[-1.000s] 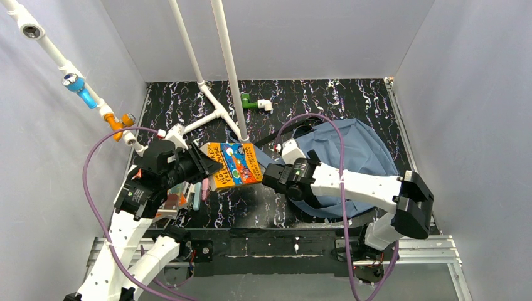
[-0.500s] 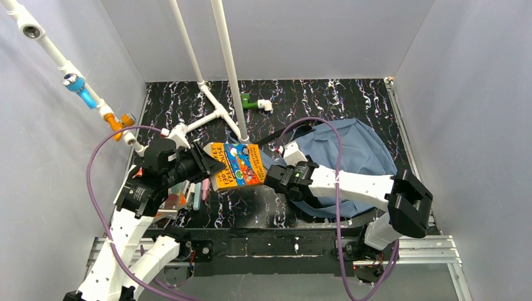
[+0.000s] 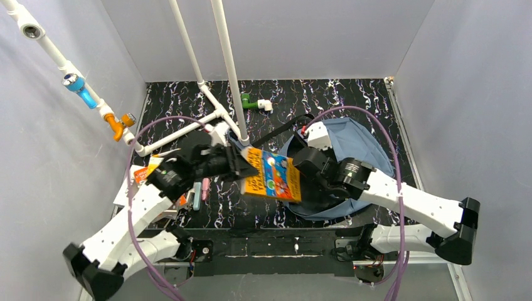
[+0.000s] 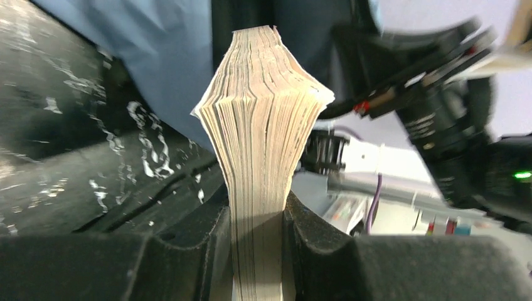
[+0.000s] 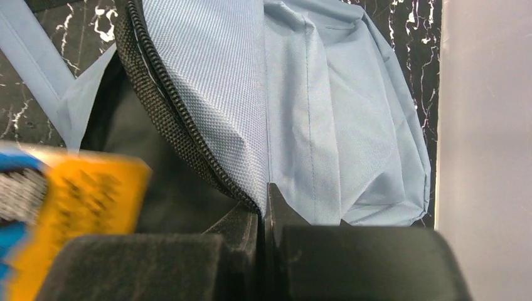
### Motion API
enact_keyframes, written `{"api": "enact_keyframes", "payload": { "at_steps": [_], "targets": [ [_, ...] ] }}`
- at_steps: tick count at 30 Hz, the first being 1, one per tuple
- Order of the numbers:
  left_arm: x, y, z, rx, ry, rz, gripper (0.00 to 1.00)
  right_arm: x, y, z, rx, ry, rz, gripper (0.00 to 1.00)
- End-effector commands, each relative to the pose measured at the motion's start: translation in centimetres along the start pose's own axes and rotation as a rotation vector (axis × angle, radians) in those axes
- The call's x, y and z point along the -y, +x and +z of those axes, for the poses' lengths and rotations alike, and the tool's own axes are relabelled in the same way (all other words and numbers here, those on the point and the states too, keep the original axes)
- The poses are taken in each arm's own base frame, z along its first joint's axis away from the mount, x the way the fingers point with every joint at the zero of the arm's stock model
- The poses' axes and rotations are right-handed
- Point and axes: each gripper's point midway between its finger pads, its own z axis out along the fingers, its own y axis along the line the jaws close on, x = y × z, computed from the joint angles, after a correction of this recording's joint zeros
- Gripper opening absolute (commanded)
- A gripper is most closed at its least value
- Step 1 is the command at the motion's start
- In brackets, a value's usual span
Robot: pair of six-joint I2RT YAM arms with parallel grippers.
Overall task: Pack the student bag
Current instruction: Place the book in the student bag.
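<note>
Both right fingers (image 5: 280,218) on bag (image 5: 326,113) rim

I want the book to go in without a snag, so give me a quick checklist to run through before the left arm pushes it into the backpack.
1. Left gripper grip on the book: ok, both fingers clamp its pages.
2. Right gripper hold on the student bag: ok, shut on the fabric beside the zipper.
3. Bag mouth open: ok, dark interior shows under the raised edge.
4. Book's free end closed: not ok, the pages splay and might catch.
5. Book aimed at the mouth: cannot tell; from above it overlaps the bag's edge, but its height is unclear.
</note>
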Motion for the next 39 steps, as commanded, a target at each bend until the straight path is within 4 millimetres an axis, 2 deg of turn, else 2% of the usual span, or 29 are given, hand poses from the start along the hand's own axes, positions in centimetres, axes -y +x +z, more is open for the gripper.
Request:
{"api": "enact_keyframes", "payload": {
  "at_steps": [1,5,9,13,16,22,27,31,34,37,39],
  "targets": [
    [4.3,1.0,2.9,-0.007,0.116,0.05,0.0,0.8,-2.8,-1.2,0.099,-0.036,0.126,0.01],
    [4.1,1.0,6.6,0.019,0.069,0.052,0.0,1.6,-2.4,-1.9,0.121,-0.068,0.201,0.01],
    [4.2,0.7,10.1,0.063,0.054,0.029,0.0,2.2,-3.2,-2.9,0.151,-0.108,0.292,0.01],
    [4.8,0.2,13.1,0.116,0.092,-0.056,0.0,3.1,-3.8,-3.4,0.159,-0.092,0.336,0.01],
    [6.6,-0.2,14.7,0.142,0.204,-0.149,0.0,3.4,-4.1,-3.5,0.153,-0.074,0.347,0.01],
    [8.2,-0.5,17.7,0.16,0.233,-0.182,0.0,2.9,-4.8,-3.9,0.159,-0.11,0.397,0.01],
    [7.2,-1.5,21.2,0.29,0.229,-0.247,0.0,2.2,-5.4,-4.3,0.161,-0.153,0.435,0.01],
    [7.0,-1.1,24.7,0.316,0.215,-0.251,0.0,1.7,-5.8,-4.4,0.146,-0.175,0.436,0.01],
    [8.3,-1.0,27.4,0.344,0.312,-0.193,0.0,1.2,-6.0,-4.5,0.144,-0.195,0.433,0.01],
    [7.4,-0.8,30.5,0.361,0.35,-0.234,0.0,1.0,-6.1,-4.4,0.15,-0.201,0.424,0.01],
    [7.4,-0.6,31.5,0.388,0.404,-0.241,0.0,1.0,-5.8,-4.1,0.145,-0.191,0.408,0.01]
  ]
}}
